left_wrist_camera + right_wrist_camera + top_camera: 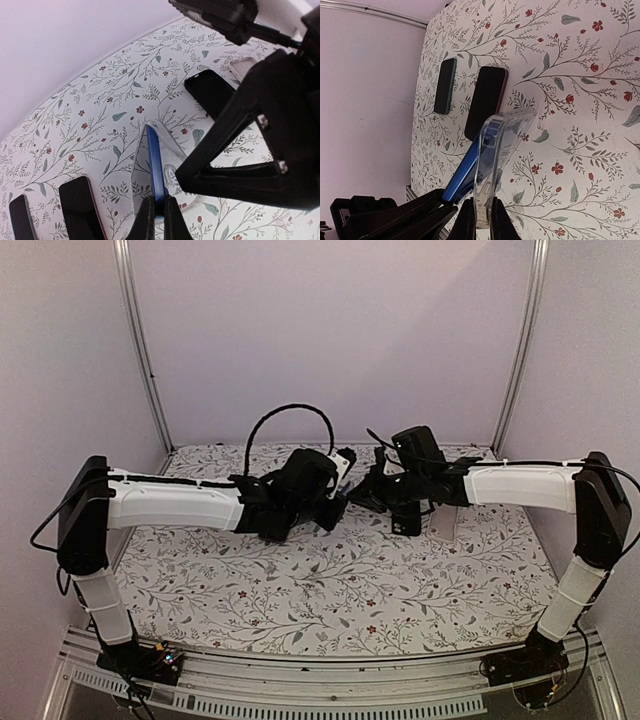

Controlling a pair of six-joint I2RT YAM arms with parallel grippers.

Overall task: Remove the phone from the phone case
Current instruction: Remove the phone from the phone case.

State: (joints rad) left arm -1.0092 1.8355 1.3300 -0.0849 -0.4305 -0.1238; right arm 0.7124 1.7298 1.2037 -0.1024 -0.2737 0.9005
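Note:
A blue phone [154, 160] stands on edge above the table, and my left gripper [159, 220] is shut on its lower end. The clear phone case [502, 135] is bent away from the phone [465, 172] along most of its length, still overlapping it near the grippers. My right gripper [482, 220] is shut on the case's edge. In the top view the two grippers, left [340, 502] and right [368, 492], meet at the table's middle back and hide the phone and case between them.
Two dark phones [445, 85] [487, 100] lie side by side on the floral tabletop [330, 590]. Another black phone [210, 92] and a spare clear case [245, 67] lie below the right arm. The enclosure's back wall [330, 330] is close behind.

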